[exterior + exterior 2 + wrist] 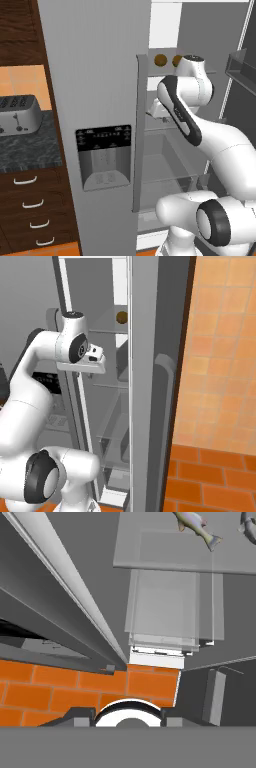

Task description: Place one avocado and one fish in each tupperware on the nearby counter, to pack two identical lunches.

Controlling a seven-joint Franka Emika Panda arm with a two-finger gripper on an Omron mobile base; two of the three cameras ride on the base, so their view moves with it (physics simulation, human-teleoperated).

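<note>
Pincer state first: the gripper sits at the end of the white arm inside the open fridge, the fingertips are visible at the bottom of the hand view, standing wide apart, and nothing can be seen held or touched. In the hand view it looks down the fridge interior, with stacked glass shelves (170,607) in the middle of the frame and orange floor tiles (75,687) at lower left. At the top of that frame a fish (197,524) lies on a glass shelf, with the edge of what may be a second fish (248,524) at the upper right corner. In the left base view two avocados, one avocado (160,60) and its partner (176,60), rest side by side on an upper shelf at upper centre, just left of the arm's wrist (192,75); the right base view shows one (121,317) at upper centre. The fridge door (100,125) with its dispenser panel fills the centre, and the counter (30,145) with a toaster (19,115) lies at the left edge. No tupperware is in view, so its contents are unknown. Judging from the food on the shelves, the packing looks barely begun: both avocados and at least one fish remain to be carried over.
</note>
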